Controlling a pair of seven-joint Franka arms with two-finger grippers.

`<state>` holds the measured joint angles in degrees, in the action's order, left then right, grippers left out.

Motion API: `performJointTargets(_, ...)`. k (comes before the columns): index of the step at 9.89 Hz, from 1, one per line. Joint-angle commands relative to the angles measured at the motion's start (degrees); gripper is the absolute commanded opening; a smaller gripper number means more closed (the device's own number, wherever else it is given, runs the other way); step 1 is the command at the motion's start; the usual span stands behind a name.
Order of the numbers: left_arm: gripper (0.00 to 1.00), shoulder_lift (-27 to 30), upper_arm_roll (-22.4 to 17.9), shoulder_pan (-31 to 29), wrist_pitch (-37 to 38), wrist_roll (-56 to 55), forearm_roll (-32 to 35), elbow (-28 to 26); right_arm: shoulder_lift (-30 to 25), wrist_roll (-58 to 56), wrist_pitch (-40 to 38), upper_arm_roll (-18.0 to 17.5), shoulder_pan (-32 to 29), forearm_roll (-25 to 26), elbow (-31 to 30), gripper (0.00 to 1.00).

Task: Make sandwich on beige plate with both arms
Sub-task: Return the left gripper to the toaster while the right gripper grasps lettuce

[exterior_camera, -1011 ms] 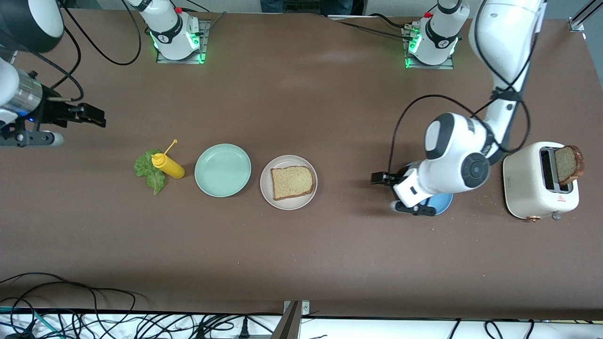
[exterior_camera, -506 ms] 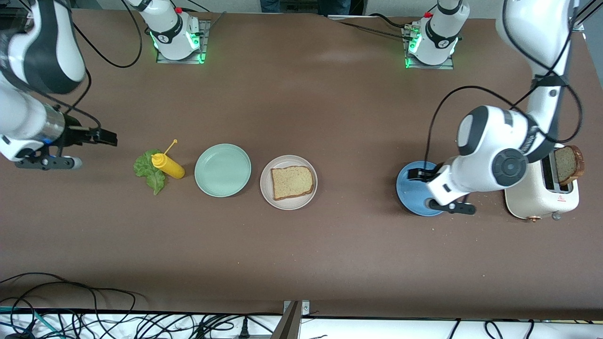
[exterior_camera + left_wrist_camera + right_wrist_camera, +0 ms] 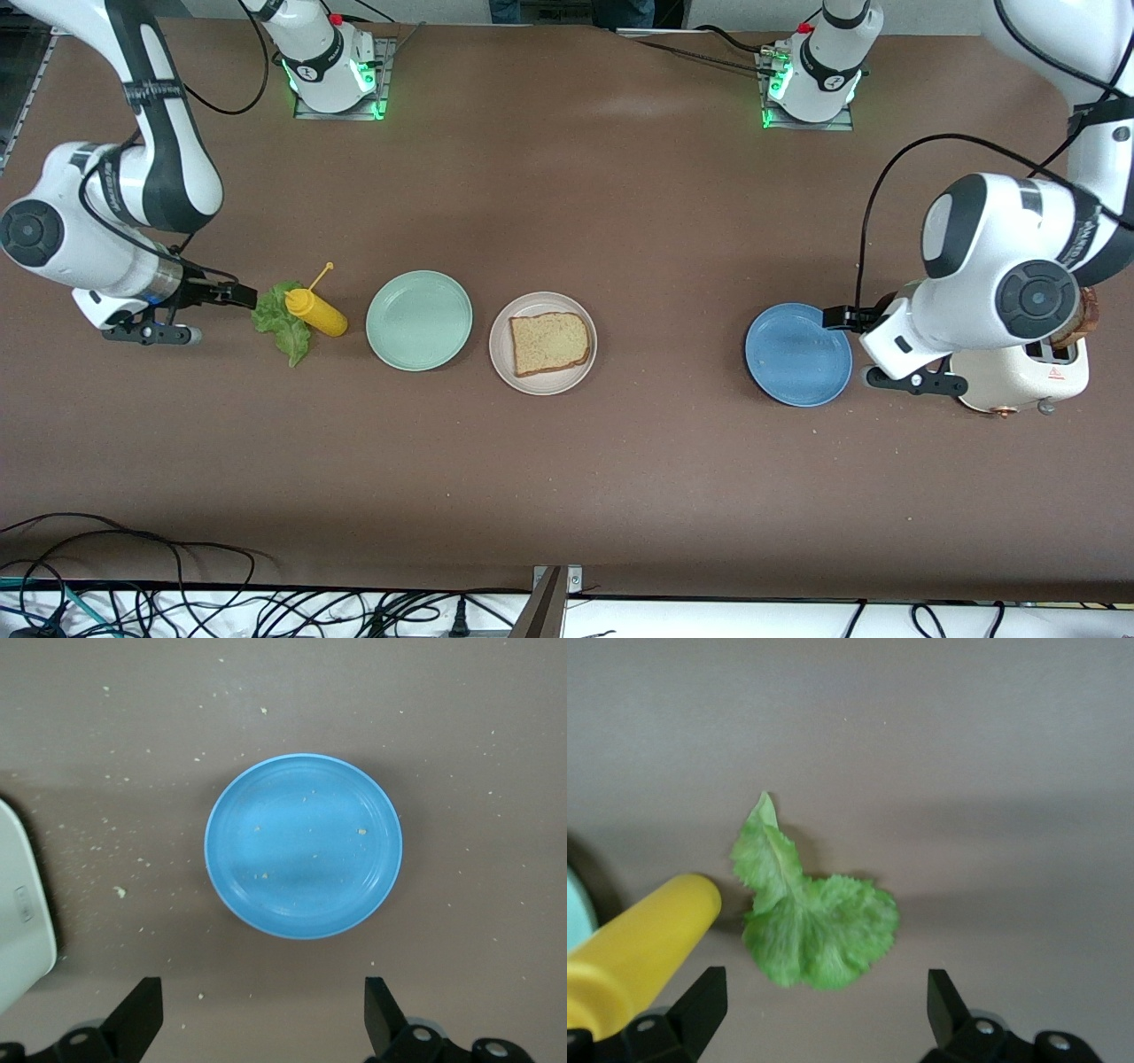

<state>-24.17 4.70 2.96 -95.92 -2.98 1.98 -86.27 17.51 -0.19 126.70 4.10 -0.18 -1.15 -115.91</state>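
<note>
A slice of bread (image 3: 549, 342) lies flat on the beige plate (image 3: 542, 384) at mid-table. The green lettuce leaf (image 3: 280, 322) (image 3: 815, 926) rests on the table beside a yellow mustard bottle (image 3: 317, 313). My right gripper (image 3: 241, 295) (image 3: 824, 979) hangs open and empty just short of the leaf, toward the right arm's end of the table. My left gripper (image 3: 837, 316) (image 3: 263, 988) is open and empty at the edge of the blue plate (image 3: 797, 354), between it and the toaster. The left arm hides most of a second bread slice (image 3: 1090, 312) in the toaster.
A mint-green plate (image 3: 418, 320) sits between the mustard bottle (image 3: 638, 948) and the beige plate. The white toaster (image 3: 1019, 379) (image 3: 18, 904) stands at the left arm's end, next to the blue plate (image 3: 303, 846). Crumbs are scattered round the blue plate.
The right arm has swung in and brought its gripper up to the lettuce. The left arm has drawn back from over the blue plate toward the toaster. Both grippers stayed open.
</note>
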Motion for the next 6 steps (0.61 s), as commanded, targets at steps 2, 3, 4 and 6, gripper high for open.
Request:
performJointTargets(2,1.00,1.2,0.1,-1.2,9.3,-0.2,2.0,7.8,6.4,-0.4,5.9,-0.2,-1.5,-7.7,0.2,1.00)
performJointTargets(3,1.00,1.4,-0.1,-1.7,11.8,-0.4,1.9,10.0,8.0,-0.4,8.4,-0.2,-1.5,-9.4,0.2,1.00)
performJointTargets(4,1.00,1.4,-0.7,-2.4,14.7,-0.2,2.0,13.2,10.0,-0.4,10.9,-0.6,-1.5,-10.4,0.2,1.00)
performJointTargets(6,1.00,1.8,-0.7,-2.8,19.0,-0.4,1.8,16.3,12.7,-0.4,12.9,-0.8,-1.3,-10.5,0.2,0.98)
